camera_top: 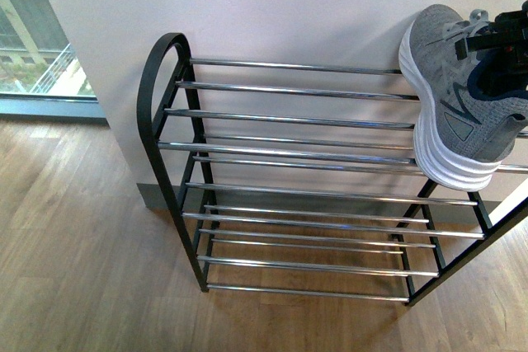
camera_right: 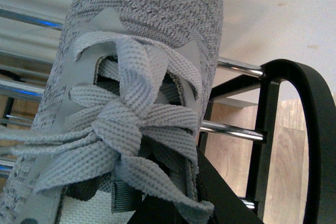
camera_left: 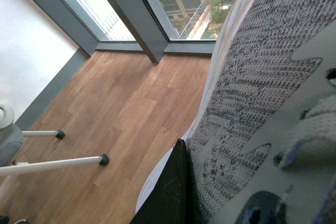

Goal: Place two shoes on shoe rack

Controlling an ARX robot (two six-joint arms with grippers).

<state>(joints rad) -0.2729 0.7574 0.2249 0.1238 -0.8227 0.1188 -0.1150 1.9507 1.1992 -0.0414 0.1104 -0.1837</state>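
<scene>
Right pincer point(camera_top: 495, 51) clamping sneaker point(camera_top: 450, 88) at top bars of rack point(camera_top: 169, 47) — left pincer point(camera_left: 181, 182), second sneaker point(camera_left: 262, 77).

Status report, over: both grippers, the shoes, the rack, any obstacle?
Right gripper shut on shoe, tilted over rack top tier, right end. Left gripper shut on second shoe, above floor. No obstacle seen.

Upper right of the front view: the black right gripper point(camera_top: 502, 51) runs off the frame, a fingertip in front of a grey knit sneaker with white sole point(camera_top: 450, 96). The black-framed, chrome-barred shoe rack point(camera_top: 169, 113) is cropped at right. Left wrist view: a second grey sneaker point(camera_left: 262, 77) overflows the frame, hiding how the left gripper point(camera_left: 173, 198) closes.
</scene>
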